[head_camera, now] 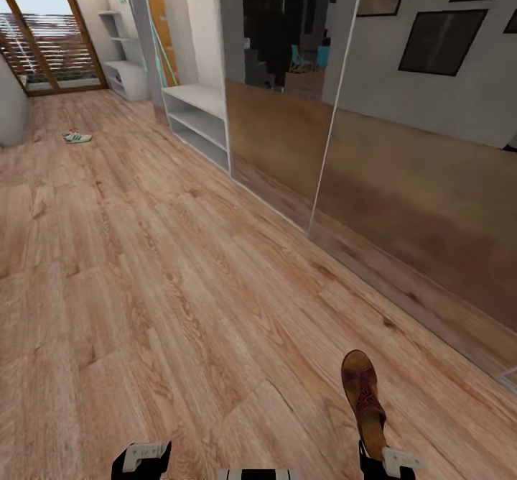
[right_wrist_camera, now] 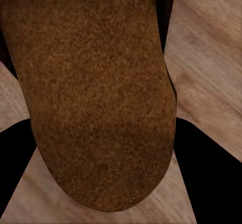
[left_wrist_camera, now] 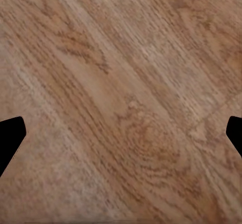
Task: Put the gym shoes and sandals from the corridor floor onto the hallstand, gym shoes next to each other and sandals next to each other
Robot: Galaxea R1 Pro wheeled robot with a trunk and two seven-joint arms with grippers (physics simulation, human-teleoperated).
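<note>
Low in the right of the head view, the right hand (head_camera: 379, 458) holds a sandal (head_camera: 363, 399) by its heel end, the toe pointing up the frame over the corridor floor (head_camera: 179, 286); in the right wrist view the tan insole (right_wrist_camera: 96, 93) lies between the two dark fingers (right_wrist_camera: 206, 168), which appear closed against its sides. The left hand (head_camera: 141, 458) sits at the lower left edge of the head view, and the left wrist view shows its finger tips (left_wrist_camera: 9, 138) set wide apart over bare planks, holding nothing. One gym shoe (head_camera: 76, 136) lies on the floor at the upper left, well apart from the robot. The pale grey hallstand (head_camera: 197, 117) stands against the wall in the upper middle of the frame, its shelf slots open; a similar unit (head_camera: 123, 70) stands further back, near the glazed door. The step in hand looks like carrying this sandal to the rack. The next move calls for a drive up the corridor and a placement on the bench top or a shelf, leaving room beside it for its partner.
</note>
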